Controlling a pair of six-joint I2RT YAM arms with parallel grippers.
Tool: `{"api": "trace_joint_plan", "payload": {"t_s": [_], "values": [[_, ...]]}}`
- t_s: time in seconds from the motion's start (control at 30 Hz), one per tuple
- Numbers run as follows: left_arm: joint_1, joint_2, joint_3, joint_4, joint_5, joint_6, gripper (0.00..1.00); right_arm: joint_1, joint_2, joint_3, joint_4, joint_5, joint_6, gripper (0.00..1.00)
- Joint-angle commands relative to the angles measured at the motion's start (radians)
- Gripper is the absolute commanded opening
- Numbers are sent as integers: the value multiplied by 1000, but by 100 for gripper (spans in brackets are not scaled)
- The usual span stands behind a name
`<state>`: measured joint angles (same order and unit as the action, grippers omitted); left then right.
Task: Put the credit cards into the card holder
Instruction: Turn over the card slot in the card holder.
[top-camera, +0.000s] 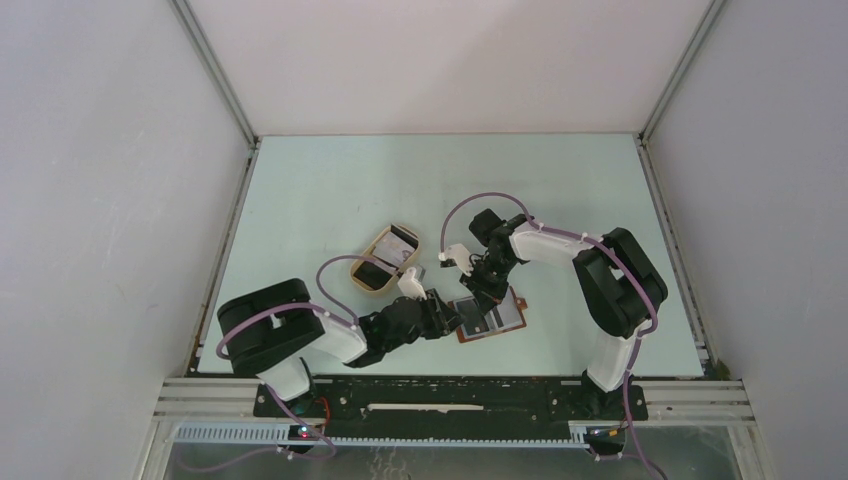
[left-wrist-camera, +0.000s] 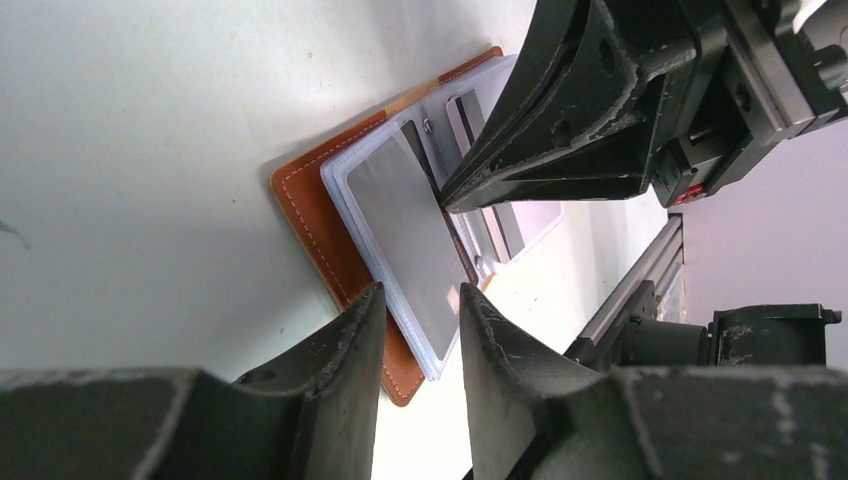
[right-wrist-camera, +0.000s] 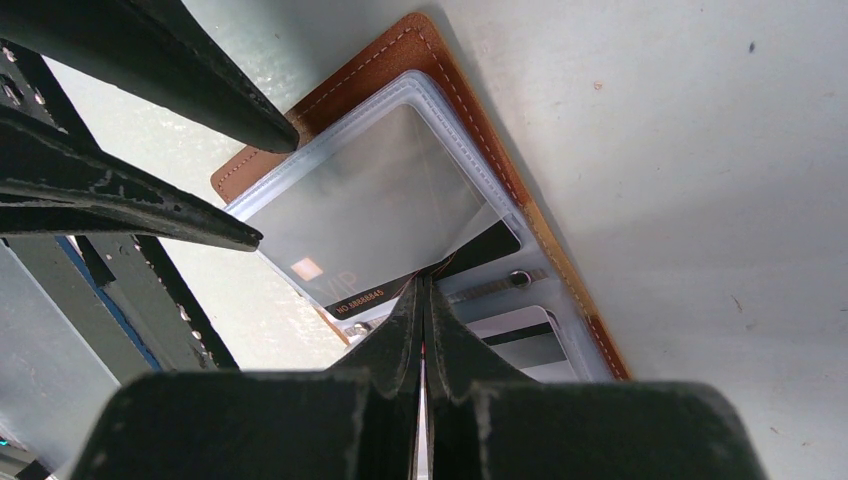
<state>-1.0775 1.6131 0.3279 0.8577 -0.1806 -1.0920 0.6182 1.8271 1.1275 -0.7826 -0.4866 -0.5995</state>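
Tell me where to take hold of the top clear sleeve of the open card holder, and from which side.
Probably pinch the top clear sleeve at its free outer edge, coming from the left gripper's side, fingers above and below. It is thin and flat, and the shut right gripper presses on the spine side of the card holder.

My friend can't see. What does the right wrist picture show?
An open brown card holder with clear sleeves lies on the table. The shut right end effector points at its middle; the open left end effector sits at the sleeve's edge.
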Motion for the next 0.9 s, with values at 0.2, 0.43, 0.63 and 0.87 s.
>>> {"api": "trace_joint_plan", "payload": {"t_s": [0.2, 0.43, 0.63, 0.87], "values": [[4, -16, 47, -4, -6, 5, 38, 8, 15, 18, -15, 37, -3, 4], [4, 1, 53, 13, 2, 3, 38, 8, 13, 19, -15, 36, -3, 4], [11, 30, 50, 52, 17, -12, 38, 8, 11, 18, -15, 36, -4, 4], [16, 41, 48, 84, 27, -19, 38, 8, 12, 19, -14, 37, -4, 4]]}}
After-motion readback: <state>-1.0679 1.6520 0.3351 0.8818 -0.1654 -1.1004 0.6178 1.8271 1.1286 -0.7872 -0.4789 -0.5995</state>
